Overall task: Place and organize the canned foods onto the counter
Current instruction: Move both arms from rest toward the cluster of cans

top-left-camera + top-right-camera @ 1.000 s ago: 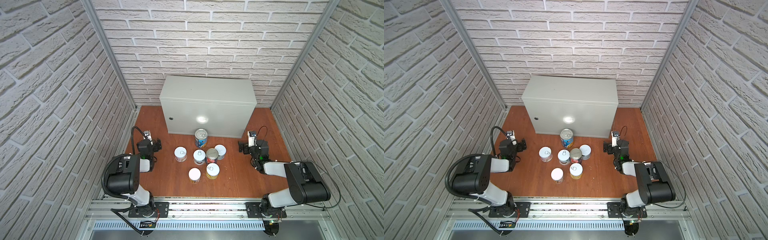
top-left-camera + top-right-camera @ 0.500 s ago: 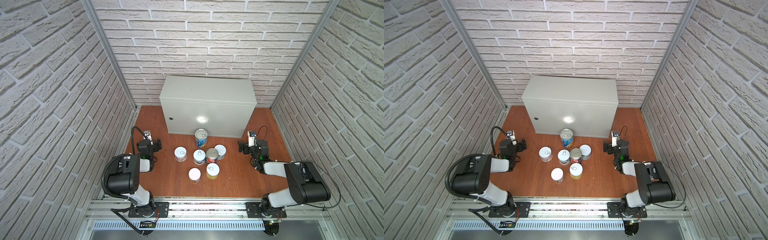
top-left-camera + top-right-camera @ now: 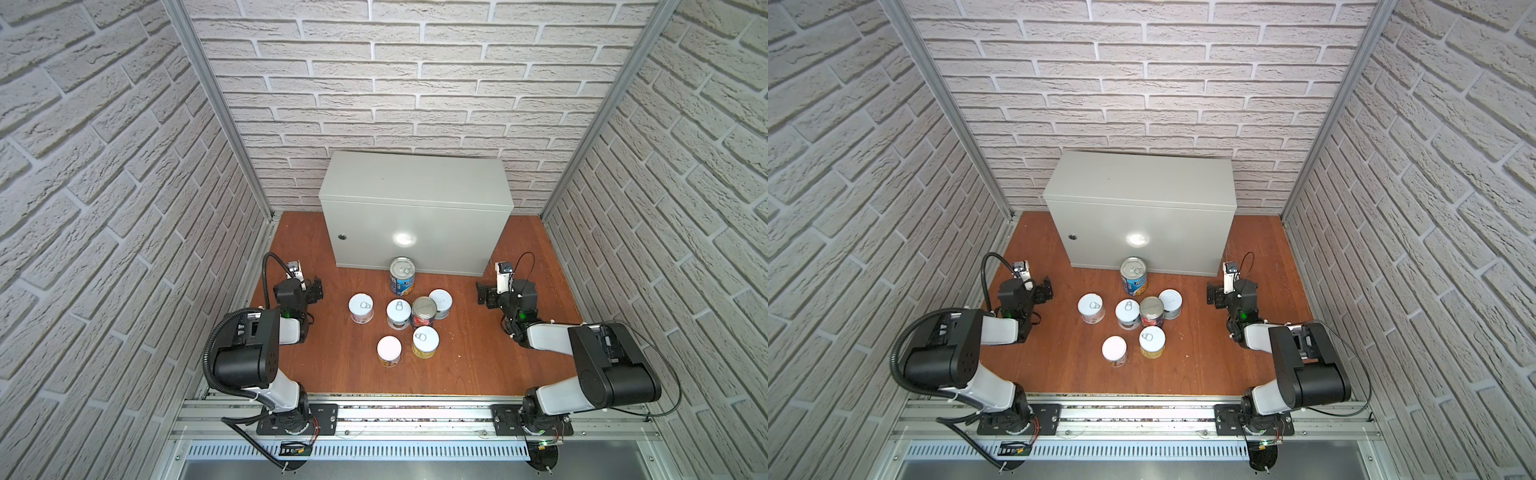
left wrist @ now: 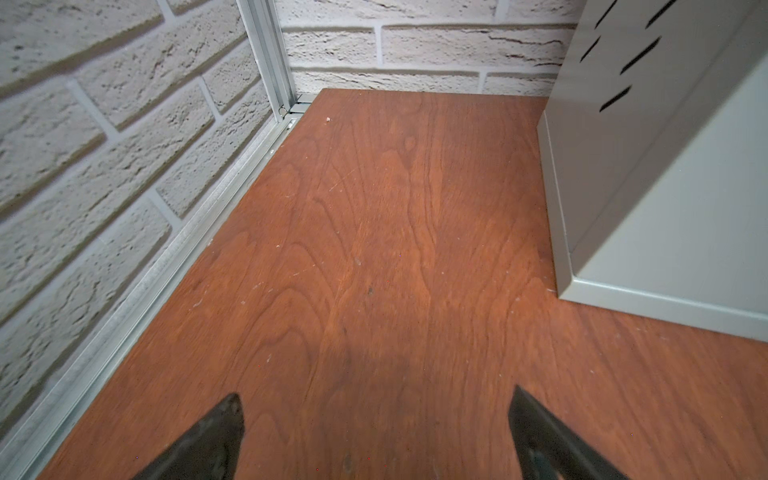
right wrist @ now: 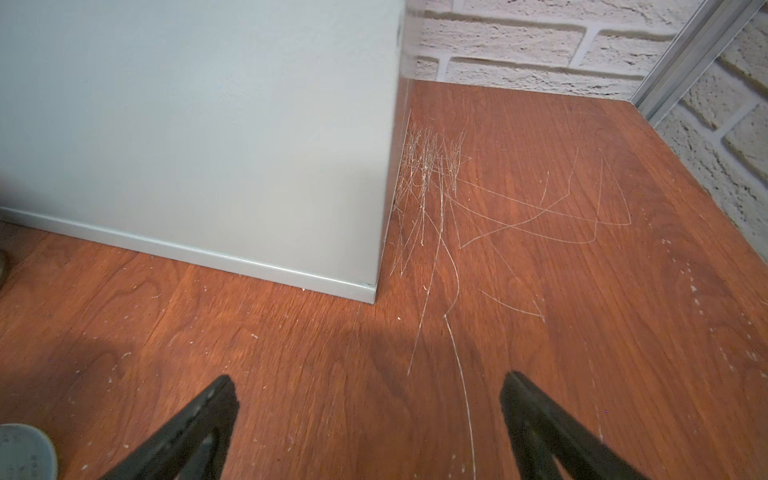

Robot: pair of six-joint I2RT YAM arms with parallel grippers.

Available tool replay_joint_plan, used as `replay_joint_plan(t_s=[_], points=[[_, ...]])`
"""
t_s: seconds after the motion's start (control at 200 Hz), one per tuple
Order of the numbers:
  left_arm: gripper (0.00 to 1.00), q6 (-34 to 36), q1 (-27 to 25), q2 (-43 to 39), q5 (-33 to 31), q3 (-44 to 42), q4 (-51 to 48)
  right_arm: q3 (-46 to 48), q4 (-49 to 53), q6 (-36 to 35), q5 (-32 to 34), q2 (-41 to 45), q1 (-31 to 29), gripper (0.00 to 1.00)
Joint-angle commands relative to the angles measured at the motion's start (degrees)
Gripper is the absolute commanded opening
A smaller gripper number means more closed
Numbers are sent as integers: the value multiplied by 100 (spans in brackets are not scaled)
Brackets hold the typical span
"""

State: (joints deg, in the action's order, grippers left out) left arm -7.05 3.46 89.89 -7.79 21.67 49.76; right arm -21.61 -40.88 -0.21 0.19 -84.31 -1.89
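Nearest, in the lower middle of both top views, two short yellow cans are stood on the wooden floor. Just behind them three pale short cans and a tall red-label can are bunched, some touching. Level with that row, the left end effector and right end effector are held wide and empty, well apart from the cans. Farther up, the tall blue soup can is set just before the grey cabinet, on which nothing is placed. The cans are judged rigid, fairly heavy and smooth-sided, so slipping is possible. Each is best gripped across the label at mid-height, outlying ones first.
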Motion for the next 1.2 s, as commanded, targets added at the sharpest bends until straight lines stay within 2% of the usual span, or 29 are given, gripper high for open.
replay_joint_plan(t_s=[0.0,0.125,0.175,0.265,0.35,0.43,0.555,0.775,0.925,1.045,1.115,1.195], points=[[98,79,-9,29,27,13,368,-85,-172,60,34,152,-13,100],[98,82,-19,-7,23,-1,398,-60,-241,54,78,169,-17,100],[98,90,-40,-217,15,83,57,-44,-428,178,509,249,-21,100],[98,123,-169,-702,-325,268,-700,-985,1924,504,1055,1000,-8,100],[98,244,-453,-1071,-993,276,-938,-1540,2560,440,914,1432,14,100],[98,247,-875,-1496,-1890,377,-1364,-2044,3186,818,1111,1680,6,100],[98,-53,-1499,-2293,-2629,736,-2499,-2942,4721,1049,834,1860,4,100],[98,-300,-2564,-3184,-3451,1106,-3766,-3321,5983,1380,573,2564,5,100],[99,-451,-3183,-3454,-3571,1296,-4407,-3215,6296,1363,567,2909,2,100],[98,-615,-3733,-3568,-3786,1480,-4974,-3140,6513,1831,630,3205,8,100],[98,-799,-4024,-3624,-3826,1592,-5353,-3206,6788,1917,375,3285,6,100],[98,-1027,-4313,-3690,-3826,1671,-5782,-3285,7076,1618,-102,3341,0,100]])
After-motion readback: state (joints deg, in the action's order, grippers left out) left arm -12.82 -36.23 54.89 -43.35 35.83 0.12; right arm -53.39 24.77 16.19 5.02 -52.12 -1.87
